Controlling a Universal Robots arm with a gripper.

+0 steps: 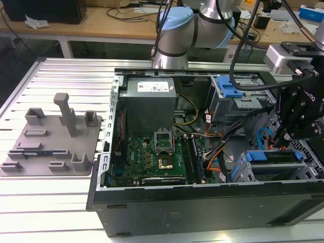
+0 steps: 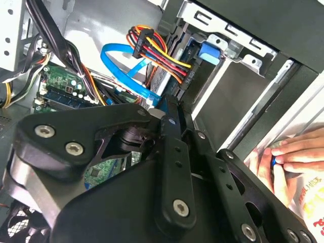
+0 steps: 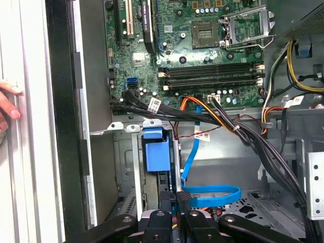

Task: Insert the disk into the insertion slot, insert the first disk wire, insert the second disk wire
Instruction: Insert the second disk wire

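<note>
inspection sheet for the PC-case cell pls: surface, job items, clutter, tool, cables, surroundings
Surface: ribbed metal table carrying an open computer case.
Job's things: disk in its blue caddy sits in the insertion slot at the exterior view's right.
Clutter: grey fixture plate beside the case.
Grippers: tool hangs just above the disk; it most likely holds something.
Cables: blue data cable looped near the tool; red-yellow-black power bundle.
Surroundings: a person's hand rests outside the case wall; wooden bench behind.

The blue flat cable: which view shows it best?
The first wrist view: the blue flat cable loops in the open above the gripper. The second wrist view shows a bent stretch beside coloured wires. The exterior view shows a small arc.
</note>
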